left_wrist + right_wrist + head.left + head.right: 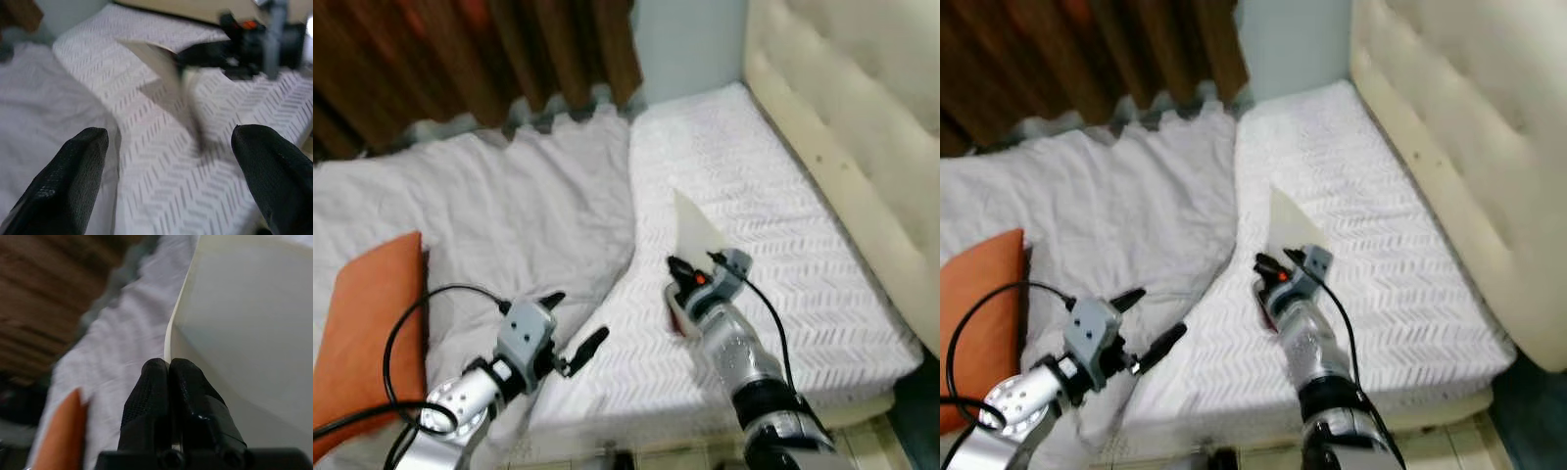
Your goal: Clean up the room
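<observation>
Both silver arms reach over the near edge of the bed — white patterned sheet on the headboard side, crumpled white duvet on the other, orange pillow at its near corner. Right end effector has its fingers pressed together partway along the edge of a stiff cream sheet, which stands upright above the mattress, long axis rising away from the fingers. Left end effector hovers nearby with fingers spread — empty.
</observation>
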Available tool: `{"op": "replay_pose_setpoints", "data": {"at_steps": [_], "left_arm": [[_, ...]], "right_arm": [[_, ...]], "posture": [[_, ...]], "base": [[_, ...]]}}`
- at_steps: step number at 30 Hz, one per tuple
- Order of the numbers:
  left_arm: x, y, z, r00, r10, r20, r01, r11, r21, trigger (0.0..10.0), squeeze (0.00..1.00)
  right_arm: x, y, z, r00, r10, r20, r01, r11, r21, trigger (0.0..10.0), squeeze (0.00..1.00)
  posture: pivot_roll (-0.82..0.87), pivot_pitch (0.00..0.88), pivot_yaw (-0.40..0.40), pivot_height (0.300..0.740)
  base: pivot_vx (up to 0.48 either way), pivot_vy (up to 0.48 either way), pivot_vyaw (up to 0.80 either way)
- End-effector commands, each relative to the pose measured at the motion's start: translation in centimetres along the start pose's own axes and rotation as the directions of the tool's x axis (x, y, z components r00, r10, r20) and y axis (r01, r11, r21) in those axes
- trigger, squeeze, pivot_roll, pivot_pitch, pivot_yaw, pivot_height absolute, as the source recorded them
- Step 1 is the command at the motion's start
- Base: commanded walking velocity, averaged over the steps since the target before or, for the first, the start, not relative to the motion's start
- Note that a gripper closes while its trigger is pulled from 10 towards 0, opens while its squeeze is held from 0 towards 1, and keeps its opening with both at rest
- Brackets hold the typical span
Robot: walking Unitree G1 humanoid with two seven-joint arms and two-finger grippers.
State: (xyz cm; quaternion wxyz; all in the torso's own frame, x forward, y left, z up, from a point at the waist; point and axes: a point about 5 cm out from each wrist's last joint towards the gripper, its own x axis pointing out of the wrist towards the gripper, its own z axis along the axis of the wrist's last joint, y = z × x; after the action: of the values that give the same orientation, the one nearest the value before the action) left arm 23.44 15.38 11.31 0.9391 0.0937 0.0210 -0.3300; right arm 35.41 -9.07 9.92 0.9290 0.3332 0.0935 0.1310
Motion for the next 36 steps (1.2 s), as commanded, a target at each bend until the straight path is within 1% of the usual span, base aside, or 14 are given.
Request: {"op": "replay_pose_setpoints", "data": {"at_steps": [1,3,5,6,9,10,11,12,13,16,23,26,31,36], "left_arm": [[-1.0,0.6,0.1,0.999,0.026,-0.03,-0.026,1.0,-0.003,10.0,0.0],[-1.2,0.3,0.2,0.999,0.022,-0.038,-0.022,1.0,-0.008,10.0,0.0],[-1.4,-0.2,0.3,0.999,0.017,-0.044,-0.018,1.0,-0.022,10.0,0.0],[-1.4,-0.2,0.3,0.999,0.017,-0.044,-0.018,1.0,-0.022,10.0,0.0],[-2.1,-0.9,0.1,0.997,-0.002,-0.072,-0.001,0.999,-0.043,10.0,0.0],[-2.3,-1.1,0.0,0.997,-0.008,-0.081,0.004,0.999,-0.046,10.0,0.0],[-2.3,-1.1,0.0,0.997,-0.008,-0.081,0.004,0.999,-0.046,10.0,0.0],[-2.8,-1.4,0.1,0.995,-0.016,-0.095,0.011,0.998,-0.055,10.0,0.0],[-2.8,-1.4,0.1,0.995,-0.016,-0.095,0.011,0.998,-0.055,10.0,0.0],[-3.5,-1.4,0.2,0.993,-0.02,-0.116,0.013,0.998,-0.062,10.0,0.0],[-3.3,-1.5,0.4,0.993,-0.036,-0.11,0.028,0.997,-0.072,10.0,0.0],[-3.2,-2.0,0.0,0.997,-0.02,-0.081,0.01,0.993,-0.116,10.0,0.0],[-2.4,-4.6,-2.5,0.996,-0.06,-0.067,0.047,0.982,-0.185,10.0,0.0],[-0.2,-6.1,-3.3,0.997,-0.083,-0.003,0.081,0.973,-0.215,10.0,0.0]], "right_arm": [[0.8,1.6,1.5,0.996,0.068,0.055,-0.071,0.997,0.043,0.0,0.0],[1.0,1.3,2.2,0.995,0.066,0.071,-0.071,0.995,0.075,0.0,0.0],[0.6,-0.7,2.8,0.997,0.004,0.079,-0.012,0.996,0.094,0.0,0.0],[0.6,-0.7,2.8,0.997,0.004,0.079,-0.012,0.996,0.094,0.0,0.0],[-0.8,-4.7,2.7,0.99,-0.128,0.055,0.124,0.989,0.075,0.0,0.0],[-1.2,-5.7,2.5,0.986,-0.164,0.044,0.161,0.985,0.065,0.0,0.0],[-1.2,-5.7,2.5,0.986,-0.164,0.044,0.161,0.985,0.065,0.0,0.0],[-2.5,-7.9,2.3,0.969,-0.244,0.026,0.243,0.97,0.02,0.0,0.0],[-2.5,-7.9,2.3,0.969,-0.244,0.026,0.243,0.97,0.02,0.0,0.0],[-4.7,-11.2,3.2,0.932,-0.36,0.042,0.362,0.927,-0.097,0.0,0.0],[-6.4,-13.5,4.3,0.898,-0.436,0.051,0.437,0.875,-0.207,0.0,0.0],[-7.1,-14.3,4.5,0.889,-0.457,0.039,0.448,0.85,-0.278,0.0,0.0],[-8.1,-15.4,5.1,0.864,-0.502,0.04,0.481,0.799,-0.361,0.0,0.0],[-8.5,-15.9,6.0,0.847,-0.528,0.065,0.512,0.775,-0.37,0.0,0.0]], "posture": [[0.15,0.294,0.176,0.74],[0.15,0.294,0.172,0.74],[0.16,0.312,0.172,0.74],[0.16,0.312,0.172,0.74],[0.18,0.335,0.183,0.74],[0.18,0.337,0.185,0.74],[0.18,0.337,0.185,0.74],[0.2,0.353,0.2,0.74],[0.2,0.353,0.2,0.74],[0.2,0.362,0.211,0.74],[0.19,0.367,0.219,0.74],[0.18,0.372,0.213,0.74],[0.16,0.384,0.189,0.74],[0.09,0.417,0.141,0.74]], "base": [[0.0,0.0,0.0],[0.0,0.0,0.0],[0.0,0.0,0.0],[0.0,0.0,0.0],[0.0,0.0,0.0],[0.0,0.0,0.0],[0.0,0.0,0.0],[0.0,0.0,0.0],[0.0,0.0,0.0],[0.0,0.0,0.0],[0.0,0.0,0.0],[0.0,0.0,0.0],[0.0,0.0,0.0],[0.0,0.0,0.0]]}}
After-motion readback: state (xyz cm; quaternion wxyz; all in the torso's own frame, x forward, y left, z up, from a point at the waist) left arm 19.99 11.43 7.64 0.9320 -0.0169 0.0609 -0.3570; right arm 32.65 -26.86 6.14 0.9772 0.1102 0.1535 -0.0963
